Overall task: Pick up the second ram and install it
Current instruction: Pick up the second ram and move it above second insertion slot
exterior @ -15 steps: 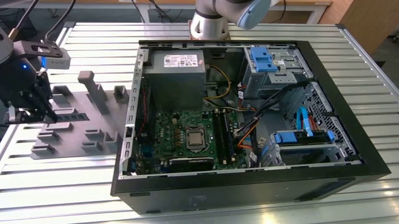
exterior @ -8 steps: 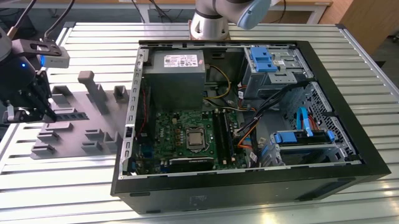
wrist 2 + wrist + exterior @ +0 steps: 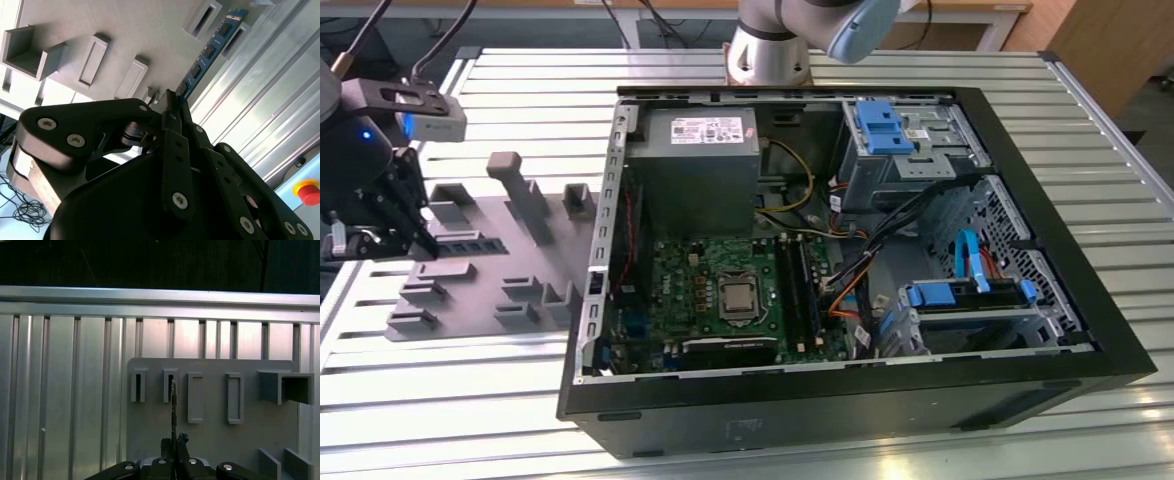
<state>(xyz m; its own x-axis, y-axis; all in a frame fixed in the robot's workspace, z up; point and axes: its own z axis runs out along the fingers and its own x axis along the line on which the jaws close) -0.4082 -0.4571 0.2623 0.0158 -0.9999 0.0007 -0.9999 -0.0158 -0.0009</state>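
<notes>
The second ram [image 3: 207, 52] is a long blue stick with dark chips. It runs out from between my fingertips toward a slotted block of the grey tray [image 3: 125, 30]. In the first wrist view the ram [image 3: 173, 405] shows edge-on, standing up from the gripper [image 3: 173, 444] in front of the tray's row of slots [image 3: 170, 385]. The gripper [image 3: 172, 102] is shut on the ram's near end. In the exterior view the gripper [image 3: 380, 243] hangs over the tray [image 3: 480, 290] at the exterior view's left, far from the open computer case. Whether the ram's far end still sits in its slot I cannot tell.
The open black computer case [image 3: 854, 400] lies on the slatted aluminium table [image 3: 454, 420]. Inside it are the green motherboard [image 3: 720, 290] with dark memory slots [image 3: 797, 290], a grey power supply [image 3: 700, 160], blue drive brackets [image 3: 881, 125] and loose cables. A red button [image 3: 306, 192] sits beyond the table edge.
</notes>
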